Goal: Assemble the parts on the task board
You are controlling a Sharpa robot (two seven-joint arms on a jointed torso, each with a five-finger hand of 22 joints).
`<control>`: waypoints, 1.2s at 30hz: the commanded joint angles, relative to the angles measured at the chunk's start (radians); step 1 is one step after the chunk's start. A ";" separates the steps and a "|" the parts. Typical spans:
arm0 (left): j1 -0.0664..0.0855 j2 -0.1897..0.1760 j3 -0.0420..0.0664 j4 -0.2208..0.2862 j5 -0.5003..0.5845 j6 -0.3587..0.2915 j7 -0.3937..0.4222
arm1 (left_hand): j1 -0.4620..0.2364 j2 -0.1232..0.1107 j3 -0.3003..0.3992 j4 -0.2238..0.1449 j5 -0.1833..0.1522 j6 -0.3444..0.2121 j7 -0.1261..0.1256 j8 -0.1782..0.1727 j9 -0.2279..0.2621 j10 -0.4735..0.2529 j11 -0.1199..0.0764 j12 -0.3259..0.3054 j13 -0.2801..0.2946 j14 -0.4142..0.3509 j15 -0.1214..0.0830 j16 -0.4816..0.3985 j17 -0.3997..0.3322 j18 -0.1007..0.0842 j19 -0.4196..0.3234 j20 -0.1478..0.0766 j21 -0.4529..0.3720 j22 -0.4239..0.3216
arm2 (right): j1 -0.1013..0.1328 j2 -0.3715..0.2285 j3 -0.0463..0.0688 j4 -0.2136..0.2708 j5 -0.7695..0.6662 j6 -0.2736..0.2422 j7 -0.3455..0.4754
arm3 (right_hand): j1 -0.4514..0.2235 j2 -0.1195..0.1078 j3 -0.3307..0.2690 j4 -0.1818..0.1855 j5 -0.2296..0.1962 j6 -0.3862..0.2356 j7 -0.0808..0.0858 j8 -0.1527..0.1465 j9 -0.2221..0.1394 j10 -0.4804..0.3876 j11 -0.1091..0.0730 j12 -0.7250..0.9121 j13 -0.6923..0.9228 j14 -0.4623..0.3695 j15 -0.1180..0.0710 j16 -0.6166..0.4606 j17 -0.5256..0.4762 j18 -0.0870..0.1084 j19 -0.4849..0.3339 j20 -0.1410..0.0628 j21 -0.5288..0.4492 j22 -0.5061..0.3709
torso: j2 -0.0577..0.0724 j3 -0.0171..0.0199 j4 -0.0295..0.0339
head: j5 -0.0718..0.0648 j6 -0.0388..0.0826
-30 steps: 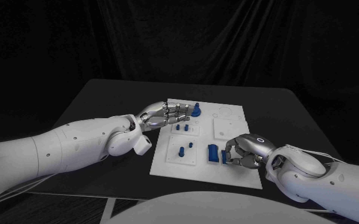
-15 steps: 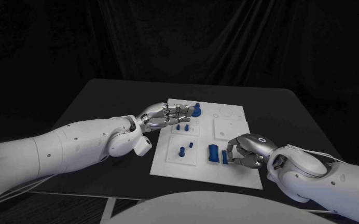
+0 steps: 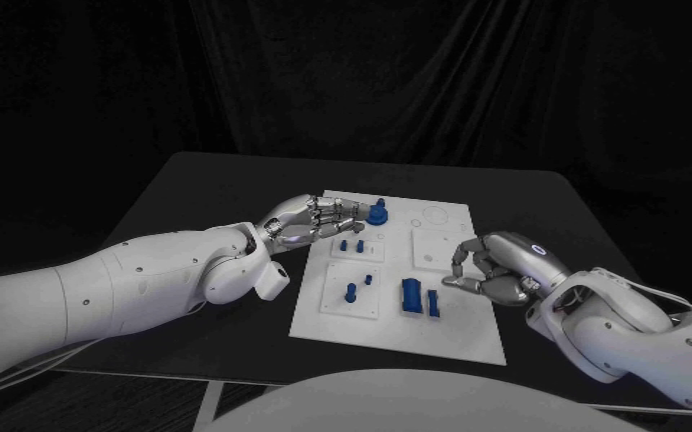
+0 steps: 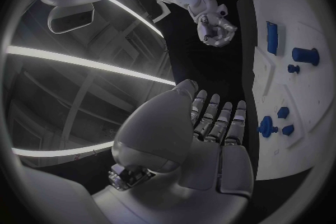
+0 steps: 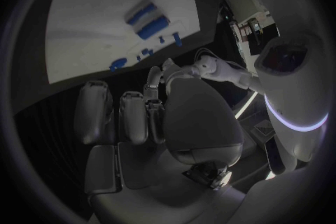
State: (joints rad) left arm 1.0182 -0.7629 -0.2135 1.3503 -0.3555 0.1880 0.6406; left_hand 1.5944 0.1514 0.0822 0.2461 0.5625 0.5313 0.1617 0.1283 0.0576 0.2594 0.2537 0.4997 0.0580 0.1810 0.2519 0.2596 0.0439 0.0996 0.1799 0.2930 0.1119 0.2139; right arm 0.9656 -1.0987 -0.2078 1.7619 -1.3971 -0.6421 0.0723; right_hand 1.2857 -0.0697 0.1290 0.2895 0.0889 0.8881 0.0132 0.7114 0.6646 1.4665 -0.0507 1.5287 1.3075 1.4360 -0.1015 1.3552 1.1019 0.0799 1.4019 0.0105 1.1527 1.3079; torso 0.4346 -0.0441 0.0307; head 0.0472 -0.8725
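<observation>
Board [image 3: 454, 327] sits white in the middle of my black table [image 3: 202, 192], with the blue parts spread over its left half and just right of the middle. I see a round knob-like part [image 3: 376, 216] near the far left corner, two small pegs [image 3: 351, 247] just nearer to me, two more small pieces [image 3: 358, 288] in the square below them, and a pair of upright blocks [image 3: 418, 298] side by side towards the near middle.

My left hand [image 3: 310, 220] lies over the board's far left edge, fingers fairly straight and reaching towards the knob-like part; I cannot tell whether the fingertips touch it, or whether anything is held. In the left wrist view the fingers [image 4: 218, 121] look fairly straight and close together beside the board [image 4: 308, 17].

My right hand [image 3: 495, 268] hovers over the board's right side, right of the two blocks and apart from them, fingers curled narrowly inward. I see nothing in its grasp. From the right wrist, those fingers [image 5: 133, 117] hang above the board [image 5: 105, 17] with the blocks [image 5: 145, 19] beyond them.
</observation>
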 commanded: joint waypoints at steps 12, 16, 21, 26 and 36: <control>-0.001 -0.018 0.001 0.040 0.005 -0.170 0.245 | -0.223 0.043 -0.216 0.047 -0.227 -0.075 -0.019 -0.060 -0.011 -0.150 -0.142 -0.245 -0.020 -0.179 -0.155 -0.240 -0.039 0.081 -0.151 -0.065 -0.088 -0.143 | 0.123 0.028 0.001 -0.021 0.824 0.005 0.641 | -0.304 0.202 -0.284 0.003 0.127 -0.266 0.037 -0.425 -0.372 -1.134 0.228 -1.166 -0.899 -1.153 0.265 -1.186 -0.990 -0.019 -1.250 0.280 -1.121 -0.953 | -0.002 -0.0002 -0.0011 | -0.005 0.000; -0.001 -0.013 0.001 0.040 0.005 -0.188 0.255 | -0.242 0.047 -0.266 0.047 -0.272 -0.154 -0.069 -0.089 -0.018 -0.204 -0.197 -0.302 -0.027 -0.181 -0.192 -0.260 -0.044 0.080 -0.157 -0.089 -0.092 -0.153 | 0.125 0.040 0.001 -0.036 0.852 0.040 0.676 | -0.279 0.202 -0.325 0.001 0.097 -0.386 -0.033 -0.513 -0.460 -1.325 0.136 -1.290 -1.057 -1.354 0.247 -1.296 -1.064 -0.018 -1.389 0.283 -1.145 -1.225 | -0.003 -0.0015 -0.0057 | -0.001 0.000; -0.001 -0.008 0.001 0.036 0.005 -0.202 0.257 | -0.261 0.048 -0.321 0.046 -0.373 -0.200 -0.085 -0.093 -0.022 -0.216 -0.211 -0.301 -0.028 -0.181 -0.184 -0.260 -0.044 0.079 -0.159 -0.073 -0.094 -0.158 | 0.119 0.052 0.001 -0.055 0.865 0.066 0.699 | -0.232 0.213 -0.378 0.001 0.096 -0.443 -0.055 -0.575 -0.543 -1.408 0.062 -1.326 -1.162 -1.411 0.223 -1.322 -1.087 -0.012 -1.395 0.284 -1.146 -1.255 | 0.000 0.0000 -0.0068 | 0.002 0.000; -0.001 -0.012 0.001 0.037 0.005 -0.212 0.258 | -0.264 0.046 -0.331 0.046 -0.381 -0.216 -0.091 -0.095 -0.024 -0.219 -0.216 -0.303 -0.028 -0.181 -0.182 -0.260 -0.044 0.079 -0.160 -0.070 -0.094 -0.159 | 0.115 0.060 0.001 -0.062 0.867 0.078 0.703 | -0.213 0.221 -0.401 0.001 0.093 -0.428 -0.047 -0.584 -0.568 -1.417 0.075 -1.312 -1.190 -1.417 0.232 -1.321 -1.089 -0.011 -1.395 0.285 -1.147 -1.261 | -0.001 -0.0001 -0.0027 | 0.002 0.000; 0.001 -0.014 0.010 0.044 0.017 -0.226 0.026 | -0.816 -0.036 -0.228 -0.074 -0.454 -0.353 -0.162 -0.128 -0.058 -0.259 -0.254 -0.386 -0.058 -0.181 -0.252 -0.260 -0.044 0.018 -0.180 -0.163 -0.112 -0.214 | 0.114 0.081 0.014 -0.072 0.882 0.039 0.595 | -1.002 0.070 -0.129 -0.210 -0.089 -0.772 -0.013 -0.711 -0.665 -1.467 0.051 -1.529 -1.307 -1.436 0.101 -1.355 -1.102 -0.080 -1.402 0.065 -1.153 -1.308 | 0.007 0.0026 -0.0058 | -0.001 0.018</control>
State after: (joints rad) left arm 1.0179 -0.7784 -0.2065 1.3884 -0.3544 -0.0081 0.6672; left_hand 1.0543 0.1564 -0.1965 0.2340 0.1467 0.2411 0.0258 0.0142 0.0133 0.0158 0.0128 0.1538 0.0119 -0.0005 0.0308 0.0036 0.0008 0.1521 0.0072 0.1763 0.0096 0.0213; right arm 1.0813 -1.0230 -0.1965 1.6909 -0.5430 -0.5907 0.6764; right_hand 0.3136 0.0078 -0.0373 0.0678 0.0069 0.1283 -0.0001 0.0035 0.0020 0.0035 0.0002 0.0162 0.0018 0.0002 0.0050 0.0036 0.0010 0.0069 0.0002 0.0657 0.0035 0.0013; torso 0.4358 -0.0438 0.0265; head 0.0481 -0.8618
